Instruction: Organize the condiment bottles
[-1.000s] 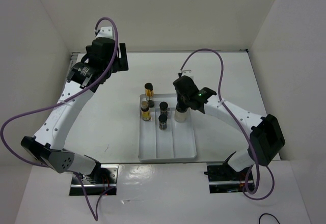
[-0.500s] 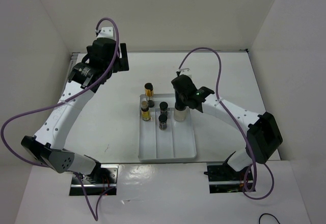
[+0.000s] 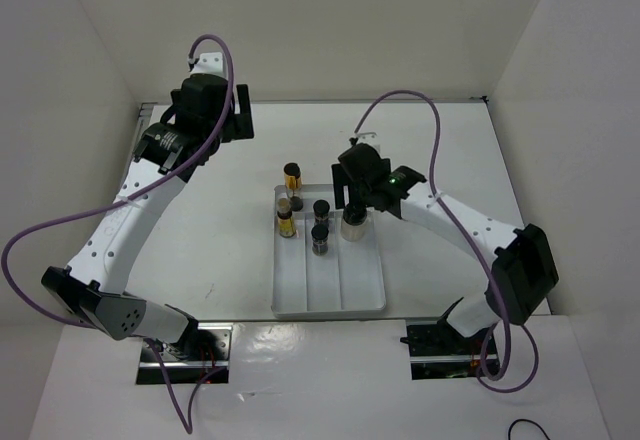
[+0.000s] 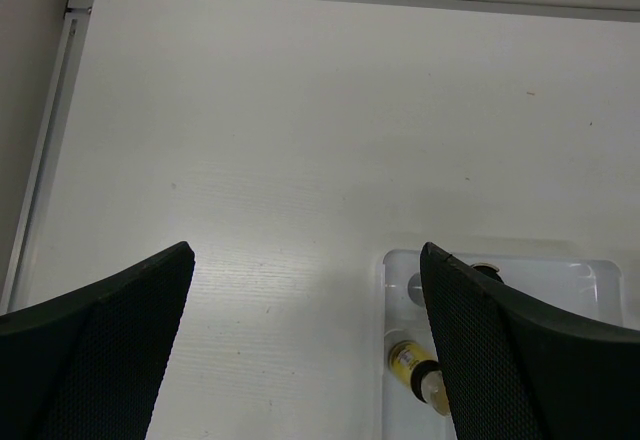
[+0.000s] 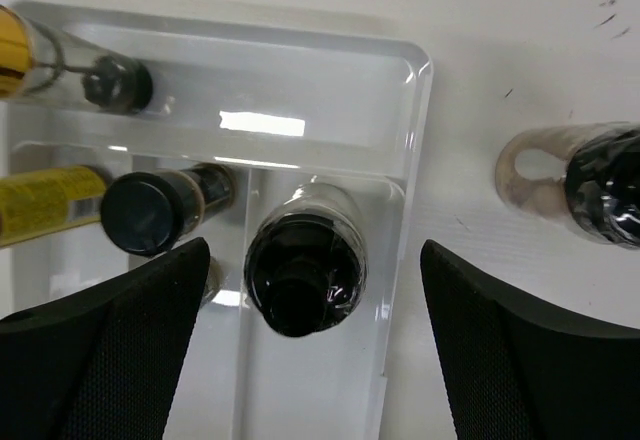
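A white divided tray holds several condiment bottles. A slim yellow one stands in its left lane and two short dark brown ones in the middle lane. A rounder clear bottle stands upright in the right lane. My right gripper hovers just above it, open, jaws either side and apart from it. Another round bottle stands outside the tray on the right. A second yellow bottle stands in the back of the tray. My left gripper is open at the far left.
White walls close the table at the back and sides. The tray's near half holds nothing. The left wrist view shows bare tabletop, the tray's far left corner and a yellow bottle.
My right gripper has opened and let go of the rounder clear bottle, which now stands in the tray's right lane. The left arm has not moved.
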